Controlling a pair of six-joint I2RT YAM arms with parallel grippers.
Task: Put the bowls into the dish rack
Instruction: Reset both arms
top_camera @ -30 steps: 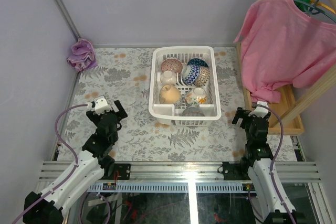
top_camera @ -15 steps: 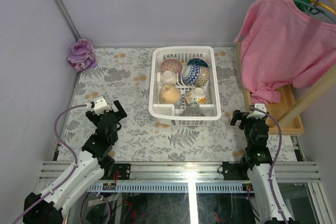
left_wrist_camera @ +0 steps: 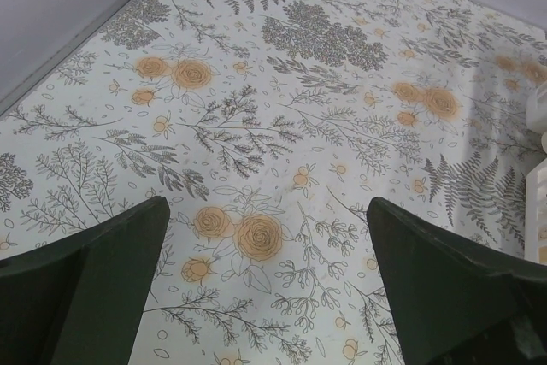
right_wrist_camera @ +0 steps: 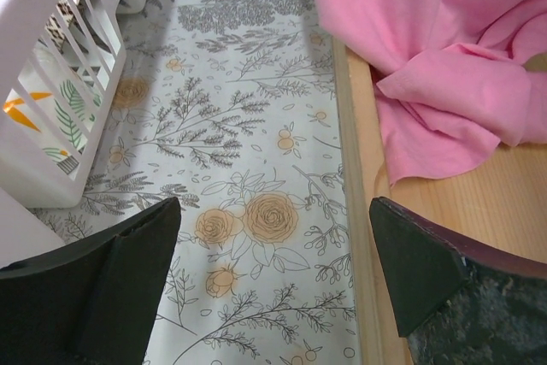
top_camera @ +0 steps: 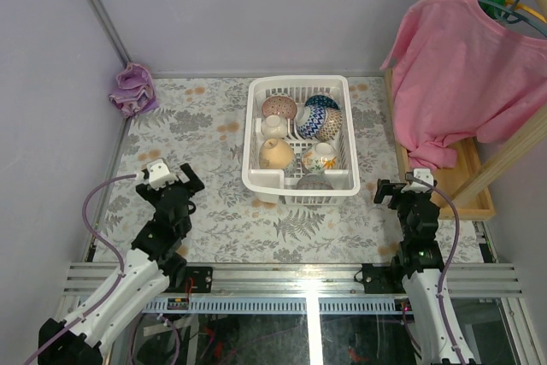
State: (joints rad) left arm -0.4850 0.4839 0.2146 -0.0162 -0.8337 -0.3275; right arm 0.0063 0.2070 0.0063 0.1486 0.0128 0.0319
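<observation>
Black and blunt, the left fingers [top_camera: 173, 177] stand spread wide with nothing between them, low over the flowered desk [top_camera: 214, 220]. In the left wrist view only the two dark tips show, cut off by the bottom edge. Between them lie printed roses and ferns. A sliver of white at that view's right edge is too small to name.

The right fingers [top_camera: 403, 187] are equally released and empty, beside the near right corner of the dish rack [top_camera: 253, 138]. From the right wrist, the rack's slotted white wall fills the left side. Orange and green bowl patterns show through the slots, and they belong to the pale patterned bowl.

The rack sits mid-desk, between the two arms, with the bowls inside:
- A pink-red bowl [top_camera: 279, 108] and a blue-white netted bowl [top_camera: 321, 117] stand on edge at the far end.
- A small whitish bowl [top_camera: 273, 126] is just in front of the pink-red one.
- A tan bowl [top_camera: 276, 154] and a pale patterned bowl [top_camera: 320, 157] lie nearer.
- A greyish bowl [top_camera: 314, 181] at the near wall is half hidden by the rim.

How the bowls lean on the tines is hard to make out from above.

A purple cloth [top_camera: 132, 89] is bunched in the far left corner. A pink garment [top_camera: 461, 66] hangs at the right, its right side cropped. It drapes onto a wooden frame [top_camera: 475, 187] and hides most of it.
</observation>
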